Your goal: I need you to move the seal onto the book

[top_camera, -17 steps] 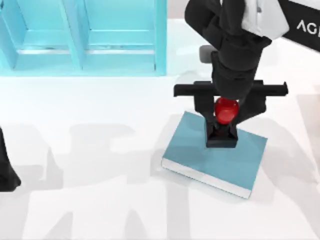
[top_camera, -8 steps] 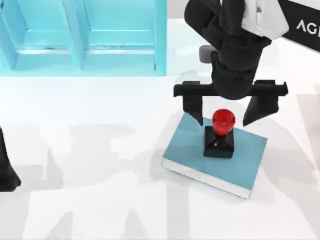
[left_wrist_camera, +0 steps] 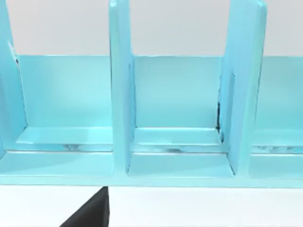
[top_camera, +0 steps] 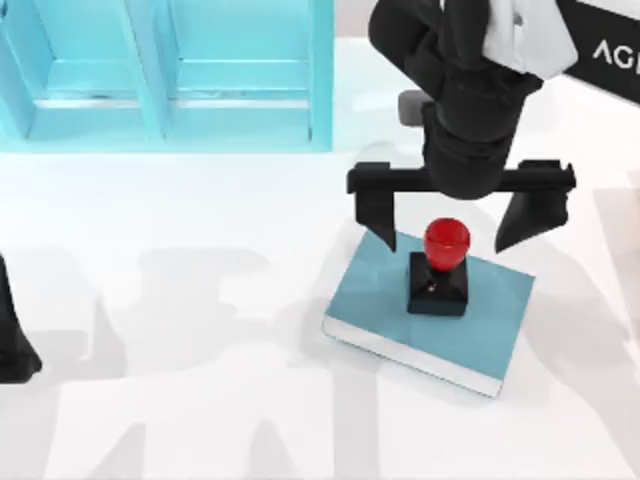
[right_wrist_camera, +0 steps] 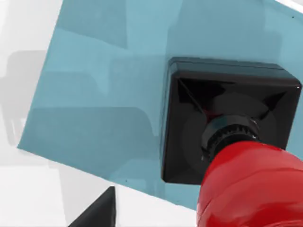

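Note:
The seal (top_camera: 441, 268), a red round knob on a black square block, stands upright on the teal book (top_camera: 400, 300) in the top view, toward the book's far side. My right gripper (top_camera: 455, 232) hangs open just above and behind it, one black finger on each side of the knob and clear of it. The right wrist view looks down on the seal (right_wrist_camera: 227, 142) resting on the book's cover (right_wrist_camera: 104, 94). My left arm (top_camera: 12, 345) is parked at the table's left edge.
A large cyan compartment shelf (top_camera: 170, 75) stands at the back left, seen close up in the left wrist view as the same shelf (left_wrist_camera: 175, 118). White table (top_camera: 200, 350) lies open in front and to the left of the book.
My right gripper has let go of the seal and opened wide. The seal stays standing on the book.

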`<action>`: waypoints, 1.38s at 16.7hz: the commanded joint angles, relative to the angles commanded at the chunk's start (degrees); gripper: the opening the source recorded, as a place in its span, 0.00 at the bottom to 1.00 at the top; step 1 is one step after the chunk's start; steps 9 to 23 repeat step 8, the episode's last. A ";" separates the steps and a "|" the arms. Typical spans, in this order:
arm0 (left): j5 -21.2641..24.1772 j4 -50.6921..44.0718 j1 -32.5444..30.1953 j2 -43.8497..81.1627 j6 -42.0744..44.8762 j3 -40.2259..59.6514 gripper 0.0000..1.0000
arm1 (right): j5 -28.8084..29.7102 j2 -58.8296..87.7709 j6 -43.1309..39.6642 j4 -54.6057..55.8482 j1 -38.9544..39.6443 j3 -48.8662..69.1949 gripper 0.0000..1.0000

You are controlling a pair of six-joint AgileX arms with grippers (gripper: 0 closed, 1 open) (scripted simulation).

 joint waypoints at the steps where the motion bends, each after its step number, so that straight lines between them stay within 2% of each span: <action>1: 0.00 0.00 0.00 0.00 0.00 0.00 1.00 | 0.00 0.02 0.01 -0.20 0.00 0.21 1.00; 8: 0.00 0.00 0.00 0.00 0.00 0.00 1.00 | 0.00 0.28 -0.06 -6.93 -0.06 7.21 1.00; 23: 0.00 0.00 0.00 0.00 0.00 0.00 1.00 | 0.00 0.28 -0.06 -6.93 -0.06 7.21 1.00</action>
